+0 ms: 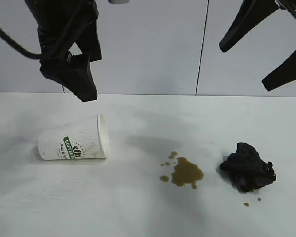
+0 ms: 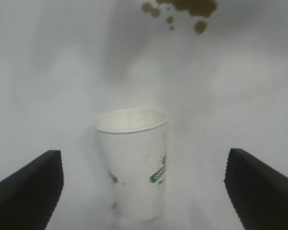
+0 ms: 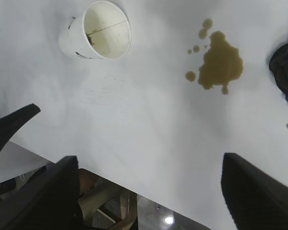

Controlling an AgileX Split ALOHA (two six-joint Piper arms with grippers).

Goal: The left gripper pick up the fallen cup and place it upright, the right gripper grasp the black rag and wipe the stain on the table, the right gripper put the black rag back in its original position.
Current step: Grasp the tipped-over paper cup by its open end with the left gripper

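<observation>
**Cup still down, nothing wiped yet**

Your left gripper [image 1: 81, 81] hangs above the cup [image 1: 75, 143] with its fingers [image 2: 29, 191] spread wide and empty; the cup lies on its side on the tabletop [image 1: 138, 212], mouth toward the stain [image 1: 186, 174]. Your right gripper [image 1: 264, 54] waits high over the black rag [image 1: 247, 168], fingers also spread, holding nothing. Judging from this, no step is done: righting, wiping and returning the rag all remain. Inside, the cup looks empty apart from faint brownish marks.
</observation>
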